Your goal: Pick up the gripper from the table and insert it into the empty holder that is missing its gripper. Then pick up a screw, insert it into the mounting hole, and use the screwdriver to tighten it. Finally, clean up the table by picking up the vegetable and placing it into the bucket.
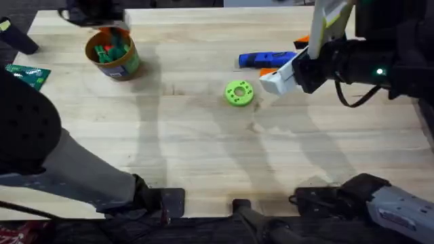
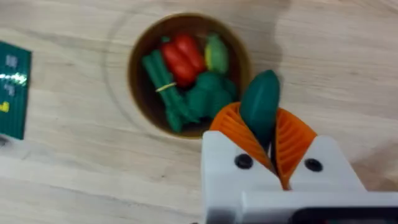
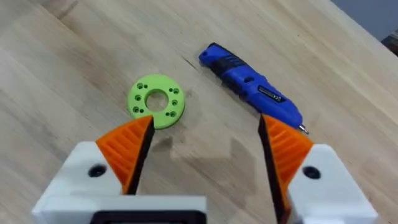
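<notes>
My left gripper [image 2: 262, 124] is shut on the vegetable [image 2: 260, 102]. Its green end sticks out between the orange pads, and the rest is hidden by them. It hangs just above the rim of the bucket [image 2: 138, 93], a round orange-brown container [image 1: 129, 66] at the table's far left that holds red and green toy pieces. The blue screwdriver [image 1: 266, 59] lies just right of the table's middle, also seen in the right wrist view [image 3: 249, 82]. My right gripper [image 3: 205, 124] stands open over bare wood next to the screwdriver, with nothing between its fingers [image 1: 274, 81].
A flat green ring-shaped disc [image 1: 239, 93] lies near the table's middle, just left of the right gripper [image 3: 155, 101]. A dark green card [image 1: 28, 73] sits at the left edge, near the bucket [image 2: 12, 87].
</notes>
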Robot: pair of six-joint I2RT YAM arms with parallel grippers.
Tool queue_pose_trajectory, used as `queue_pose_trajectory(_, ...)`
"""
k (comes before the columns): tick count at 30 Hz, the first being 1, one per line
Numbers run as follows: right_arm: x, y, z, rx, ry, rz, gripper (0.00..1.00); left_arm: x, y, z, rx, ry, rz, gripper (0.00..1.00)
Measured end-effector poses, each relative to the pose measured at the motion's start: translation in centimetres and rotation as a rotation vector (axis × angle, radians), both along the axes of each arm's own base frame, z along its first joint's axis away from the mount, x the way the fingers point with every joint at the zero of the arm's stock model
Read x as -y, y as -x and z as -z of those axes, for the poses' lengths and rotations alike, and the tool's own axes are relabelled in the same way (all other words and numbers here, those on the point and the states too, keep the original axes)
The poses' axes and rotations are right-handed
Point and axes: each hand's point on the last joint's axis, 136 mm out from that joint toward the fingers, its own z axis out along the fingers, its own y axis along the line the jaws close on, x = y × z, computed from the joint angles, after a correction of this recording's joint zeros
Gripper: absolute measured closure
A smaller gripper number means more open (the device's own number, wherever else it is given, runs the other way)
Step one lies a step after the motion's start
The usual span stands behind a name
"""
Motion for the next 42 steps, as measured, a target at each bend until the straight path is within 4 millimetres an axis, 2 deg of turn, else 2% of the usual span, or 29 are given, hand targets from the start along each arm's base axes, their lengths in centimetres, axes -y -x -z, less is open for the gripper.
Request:
queue_pose_trajectory(4,0.0,0.0,0.0,0.0,0.0,0.0,0.025,-2.7,0.5,0.0,0.003,0.008,-0.068,0.929)
queue_pose_trajectory(8,0.0,0.0,0.0,-0.001,0.0,0.0,0.025,-4.1,0.6,0.0,0.014,0.027,-0.1,0.933)
queue_pose_trajectory(12,0.0,0.0,0.0,-0.002,0.001,0.0,0.025,-4.5,0.0,0.7,0.018,0.038,-0.106,0.937)
queue_pose_trajectory(18,0.0,0.0,0.1,-0.003,0.001,0.0,0.025,-4.7,-1.2,4.1,-0.031,0.059,-0.103,0.942)
queue_pose_trajectory(24,0.0,0.0,0.1,-0.003,0.001,0.0,0.025,-5.0,-1.8,4.1,-0.011,0.053,-0.105,0.934)
queue_pose_trajectory(25,0.0,0.0,0.1,-0.003,0.001,0.0,0.025,-5.0,-1.8,4.1,-0.011,0.053,-0.105,0.914)
queue_pose_trajectory(27,0.0,0.0,0.1,-0.003,0.002,0.0,0.025,-5.0,-1.8,4.2,-0.013,0.054,-0.108,0.795)
queue_pose_trajectory(32,0.0,0.0,0.1,-0.003,0.001,0.0,0.025,-4.7,-1.3,5.4,-0.061,0.069,-0.11,0.579)
queue_pose_trajectory(38,0.0,0.1,0.1,-0.003,0.002,0.0,0.025,-4.6,-0.9,6.1,-0.088,0.076,-0.112,0.425)
queue_pose_trajectory(42,0.0,0.0,0.1,-0.003,0.001,0.0,0.025,-4.8,-0.8,6.1,-0.091,0.074,-0.119,0.243)
